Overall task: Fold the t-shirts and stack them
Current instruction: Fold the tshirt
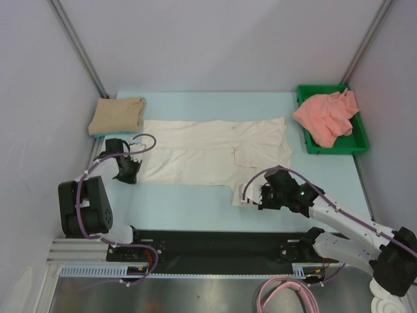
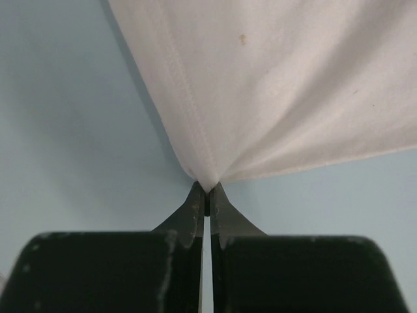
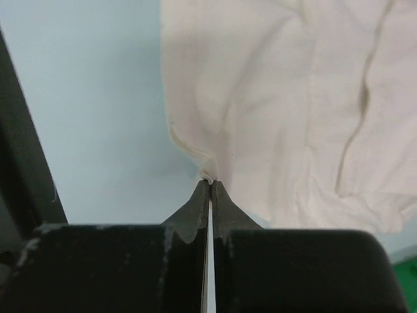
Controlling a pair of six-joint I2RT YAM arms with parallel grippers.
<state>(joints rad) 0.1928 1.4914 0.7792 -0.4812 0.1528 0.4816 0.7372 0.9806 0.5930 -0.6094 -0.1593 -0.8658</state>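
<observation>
Top view first. One shirt looks done: the tan t-shirt [image 1: 118, 115] sits folded into a neat pad, beyond the left gripper [image 1: 128, 171] at the far left corner. The pink t-shirt [image 1: 327, 116] is just a crumpled heap in the green tray [image 1: 359, 147], way off past the right gripper [image 1: 251, 195], so nobody's touched that one as far as I can tell. The cream t-shirt [image 1: 208, 153] is the one being worked. It's lying, far side already folded in, on the table [image 1: 182, 205] between the two grippers, and each one is on a near corner. Its long axis runs left to right, basically from one set of jaws to the other. A sleeve flap shows near the right gripper's end, so I'd guess the shoulders point right and the hem left. So roughly a third done, with no stack yet.

Left wrist: the left gripper [image 2: 206, 190] has its jaws pressed together on a corner of the cream t-shirt [image 2: 280, 85]. The cloth fans out ahead of the tips and to their right, with a stitched edge running off ahead.

Right wrist: same deal. The right gripper [image 3: 210, 184] is pinching a little bunched corner, with the cream t-shirt [image 3: 273, 111] ahead of the tips and off to the right, lying wrinkly.
</observation>
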